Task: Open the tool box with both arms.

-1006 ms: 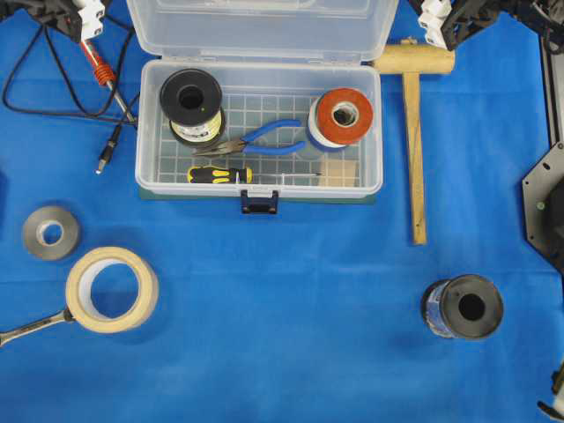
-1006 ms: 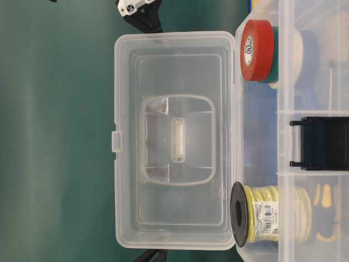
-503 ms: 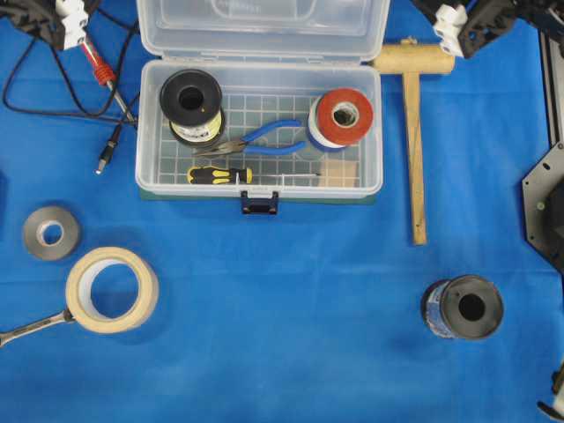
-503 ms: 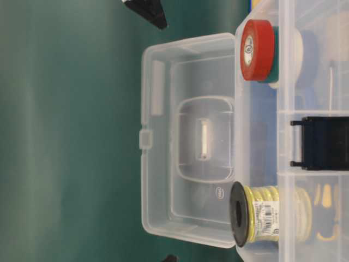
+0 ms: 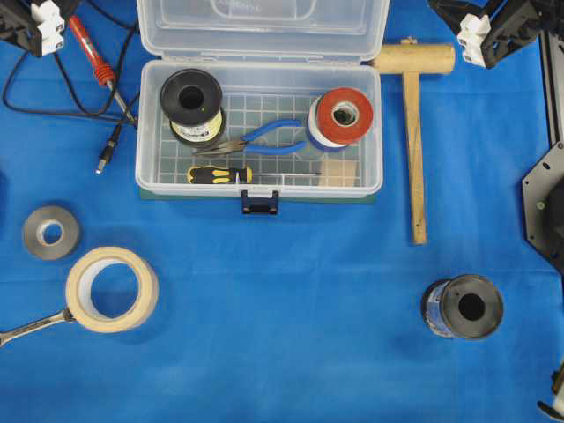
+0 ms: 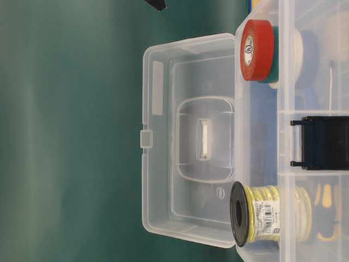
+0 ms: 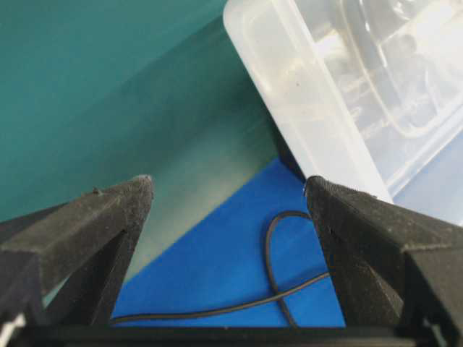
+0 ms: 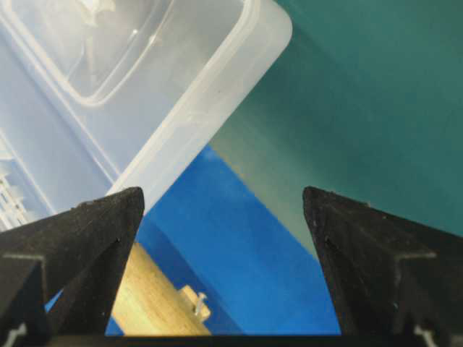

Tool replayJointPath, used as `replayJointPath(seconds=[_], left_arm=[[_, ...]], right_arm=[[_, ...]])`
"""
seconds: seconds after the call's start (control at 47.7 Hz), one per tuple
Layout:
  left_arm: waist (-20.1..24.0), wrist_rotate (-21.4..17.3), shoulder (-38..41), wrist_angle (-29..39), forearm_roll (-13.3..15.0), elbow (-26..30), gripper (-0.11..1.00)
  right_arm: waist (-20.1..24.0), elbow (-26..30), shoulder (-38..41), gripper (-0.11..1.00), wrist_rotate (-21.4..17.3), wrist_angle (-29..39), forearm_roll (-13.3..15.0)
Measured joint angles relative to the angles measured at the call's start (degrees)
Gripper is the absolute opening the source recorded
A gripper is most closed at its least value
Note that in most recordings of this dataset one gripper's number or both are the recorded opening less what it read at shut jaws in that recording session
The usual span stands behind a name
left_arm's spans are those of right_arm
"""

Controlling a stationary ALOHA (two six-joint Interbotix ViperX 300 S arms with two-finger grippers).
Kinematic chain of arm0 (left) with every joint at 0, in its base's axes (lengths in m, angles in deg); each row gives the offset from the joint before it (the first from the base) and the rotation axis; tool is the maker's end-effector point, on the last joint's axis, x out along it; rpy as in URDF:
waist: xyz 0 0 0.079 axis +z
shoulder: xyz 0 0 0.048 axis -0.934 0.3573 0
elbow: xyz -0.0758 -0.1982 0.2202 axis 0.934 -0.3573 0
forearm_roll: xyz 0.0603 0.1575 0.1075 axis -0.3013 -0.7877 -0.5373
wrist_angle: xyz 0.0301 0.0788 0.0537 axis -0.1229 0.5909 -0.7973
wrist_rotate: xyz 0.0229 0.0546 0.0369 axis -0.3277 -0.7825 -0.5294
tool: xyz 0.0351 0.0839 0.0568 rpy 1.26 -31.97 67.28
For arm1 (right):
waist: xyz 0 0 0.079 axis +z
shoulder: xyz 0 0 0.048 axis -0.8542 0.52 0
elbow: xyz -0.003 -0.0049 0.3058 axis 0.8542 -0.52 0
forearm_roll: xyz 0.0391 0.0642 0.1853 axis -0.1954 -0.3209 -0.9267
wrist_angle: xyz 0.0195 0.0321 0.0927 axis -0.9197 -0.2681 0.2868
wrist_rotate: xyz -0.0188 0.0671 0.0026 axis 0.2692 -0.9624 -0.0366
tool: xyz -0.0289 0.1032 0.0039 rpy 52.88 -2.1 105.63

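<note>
Nearest to me on the blue surface (image 5: 291, 352) I see a roll of beige masking tape (image 5: 112, 288) at the left with a wrench (image 5: 31, 327) touching it, a small grey tape roll (image 5: 50, 233) just behind it, and a dark spool (image 5: 464, 307) at the right. Further back, in the middle, stands the tool box (image 5: 259, 132) with its lid (image 5: 262, 28) swung fully open and leaning backwards; the dark blue latch (image 5: 259, 202) hangs at the front wall. Inside the box I can see a black spool with yellow wire (image 5: 191, 106) at the left, a red tape roll (image 5: 344, 115) at the right, blue-handled pliers (image 5: 256, 139) between them, and a screwdriver with a yellow and black handle (image 5: 225, 174) near the front wall. Just right of the box lies a wooden mallet (image 5: 412, 115), its head near the back corner of the box. At the left of the box there are a black cable (image 5: 53, 110) and a red-handled tool (image 5: 92, 60). At the far edge, the left pincer (image 7: 228, 189) is in the left corner, well apart from the lid; its fingers (image 7: 87, 224) are spread wide and hold nothing, and between them I see the lid corner and the cable. The right pincer (image 8: 223, 194) is in the far right corner, also with fingers (image 8: 79, 231) spread apart and nothing between them, and it looks at the other lid corner and the mallet head.
</note>
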Motion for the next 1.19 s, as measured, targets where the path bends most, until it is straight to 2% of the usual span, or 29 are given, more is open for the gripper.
replayJointPath(seconds=[0.105,0.21,0.712,0.943,1.048,1.194], left_arm=[[-0.9,0.4,-0.4,0.1,0.1,-0.2,0.91],[-4.4,0.2,-1.1,1.0,0.0,-0.8,0.91],[-25.7,0.8,-10.7,8.2,0.0,-4.6,0.91],[-34.5,0.6,-13.5,12.8,0.0,-5.3,0.91],[-38.1,-0.2,-13.4,13.6,0.1,-5.3,0.91],[-40.0,-0.2,-13.1,14.1,0.1,-5.3,0.91]], right_arm=[[0.3,0.0,0.1,0.87,-0.2,0.1,0.0],[3.0,-0.2,-0.1,0.87,-0.4,0.9,0.0],[29.1,-1.1,-1.0,0.87,-0.3,5.5,-0.1],[37.4,-1.3,-1.0,0.87,-0.3,6.3,-0.1],[39.7,-1.3,-0.6,0.87,-0.3,6.8,-0.1],[40.0,-1.3,-0.3,0.87,-0.2,7.4,-0.1]])
